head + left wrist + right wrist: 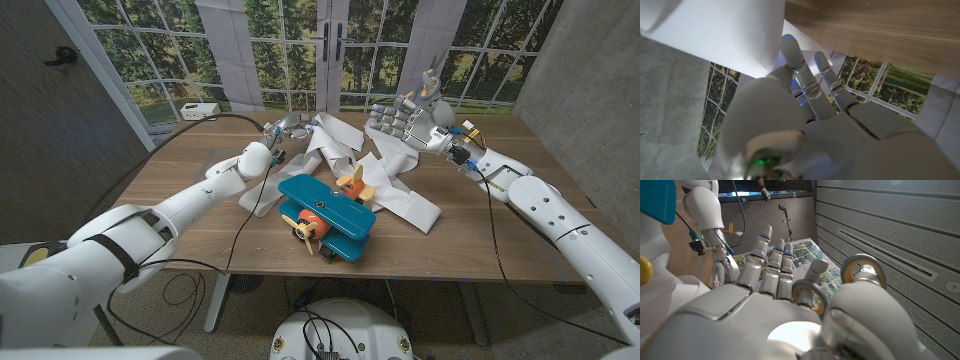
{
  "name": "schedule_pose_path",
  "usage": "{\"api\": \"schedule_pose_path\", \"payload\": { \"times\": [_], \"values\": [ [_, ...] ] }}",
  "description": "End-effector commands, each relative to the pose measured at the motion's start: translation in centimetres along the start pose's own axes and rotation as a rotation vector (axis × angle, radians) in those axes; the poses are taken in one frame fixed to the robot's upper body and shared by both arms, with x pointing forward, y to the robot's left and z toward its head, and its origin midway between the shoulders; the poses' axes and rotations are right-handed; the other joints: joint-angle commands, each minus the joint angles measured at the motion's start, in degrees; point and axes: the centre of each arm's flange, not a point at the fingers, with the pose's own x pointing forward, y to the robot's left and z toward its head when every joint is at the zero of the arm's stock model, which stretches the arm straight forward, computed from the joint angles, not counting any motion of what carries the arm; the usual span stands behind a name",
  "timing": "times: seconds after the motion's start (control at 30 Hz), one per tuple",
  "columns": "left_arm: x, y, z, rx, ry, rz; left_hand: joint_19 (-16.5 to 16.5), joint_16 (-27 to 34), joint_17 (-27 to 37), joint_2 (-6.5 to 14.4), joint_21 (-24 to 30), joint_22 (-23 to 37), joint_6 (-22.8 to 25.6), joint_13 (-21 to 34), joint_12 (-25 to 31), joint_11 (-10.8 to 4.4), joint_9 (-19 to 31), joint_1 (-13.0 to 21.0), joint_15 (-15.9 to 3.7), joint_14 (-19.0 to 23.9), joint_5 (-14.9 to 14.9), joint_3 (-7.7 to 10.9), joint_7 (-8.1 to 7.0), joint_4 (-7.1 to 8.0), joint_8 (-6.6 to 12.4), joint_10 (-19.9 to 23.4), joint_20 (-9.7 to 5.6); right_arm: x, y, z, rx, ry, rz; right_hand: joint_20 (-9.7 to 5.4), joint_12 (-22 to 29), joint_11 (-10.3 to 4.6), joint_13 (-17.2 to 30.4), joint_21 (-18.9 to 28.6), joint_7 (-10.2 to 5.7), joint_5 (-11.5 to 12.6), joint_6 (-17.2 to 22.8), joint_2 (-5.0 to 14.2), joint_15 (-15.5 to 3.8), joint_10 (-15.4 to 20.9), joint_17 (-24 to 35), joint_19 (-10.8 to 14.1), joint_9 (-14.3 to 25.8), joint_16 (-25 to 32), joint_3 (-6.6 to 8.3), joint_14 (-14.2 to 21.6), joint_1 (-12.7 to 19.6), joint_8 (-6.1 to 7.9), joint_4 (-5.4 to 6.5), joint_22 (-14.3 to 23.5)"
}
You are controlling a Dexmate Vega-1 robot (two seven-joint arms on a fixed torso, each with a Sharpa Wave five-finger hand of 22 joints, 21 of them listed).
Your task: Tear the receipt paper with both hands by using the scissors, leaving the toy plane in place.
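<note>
No legible writing anywhere. My right hand [412, 122] holds the scissors [432, 88] aloft. My left hand [283, 130], beyond the toy plane [325, 217], grips the receipt paper [400, 185]; its fingertips are hidden.

A wooden table [470, 240] stands before a backdrop of paned windows [160, 50] showing green trees. Grey walls [60, 110] flank it, and a white power strip [199, 110] lies on the far corner.

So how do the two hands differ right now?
The left hand sits low at the receipt paper, fingers against a sheet; the right hand is raised above the paper. The right hand carries the scissors, its thumb through a handle loop; the left has no tool. Both are silver-grey.
</note>
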Motion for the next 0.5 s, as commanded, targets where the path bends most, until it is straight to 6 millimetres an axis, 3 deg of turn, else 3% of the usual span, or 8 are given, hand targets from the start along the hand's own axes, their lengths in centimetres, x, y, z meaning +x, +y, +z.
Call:
{"api": "schedule_pose_path", "payload": {
  "times": [0.03,0.27,0.5],
  "values": [
    [0.0,0.1,1.9,-0.319,0.021,0.059,-0.45,0.39,0.01,-0.28,0.89,0.27,0.26,0.42,-0.09,-0.07,0.05,0.80,0.17,-0.16,0.04,-0.25,-0.20,0.02,0.08,-0.04,-1.97,0.1,-0.2,-0.7,0.022,0.020,0.021,0.34,0.01,-0.10,0.02,-0.07,4.41,-0.19,4.30,0.59,0.25,-0.23,0.10,0.06,0.03,0.03,-0.48,-0.03,0.26,-0.07,0.11,0.28],
    [0.2,-0.3,2.8,-0.503,0.026,0.047,-1.06,0.44,-0.09,-0.31,1.78,0.47,0.22,0.93,-0.23,-0.01,0.15,0.97,0.16,-0.28,0.05,-0.54,-0.31,0.06,-0.05,0.04,-2.04,-0.1,-0.2,-0.8,0.023,0.021,0.025,0.41,0.03,0.02,0.02,-0.06,4.43,-0.18,4.61,0.71,0.15,-0.24,0.12,0.04,-0.51,0.08,-0.63,0.01,0.33,-0.44,0.13,0.28],
    [0.5,-0.5,3.3,-0.640,0.042,0.022,-1.45,0.45,-0.19,-0.32,2.48,0.58,0.39,1.29,-0.43,-0.17,0.11,1.07,0.16,-0.37,0.05,-0.74,-0.39,0.09,-0.14,-0.05,-2.01,-0.1,-0.3,-1.2,0.032,0.027,0.025,0.48,0.04,0.01,0.02,-0.06,4.46,-0.17,4.38,0.70,0.25,-0.23,0.12,0.00,0.42,0.08,-0.75,0.00,0.40,0.05,0.11,0.28]
  ]
}}
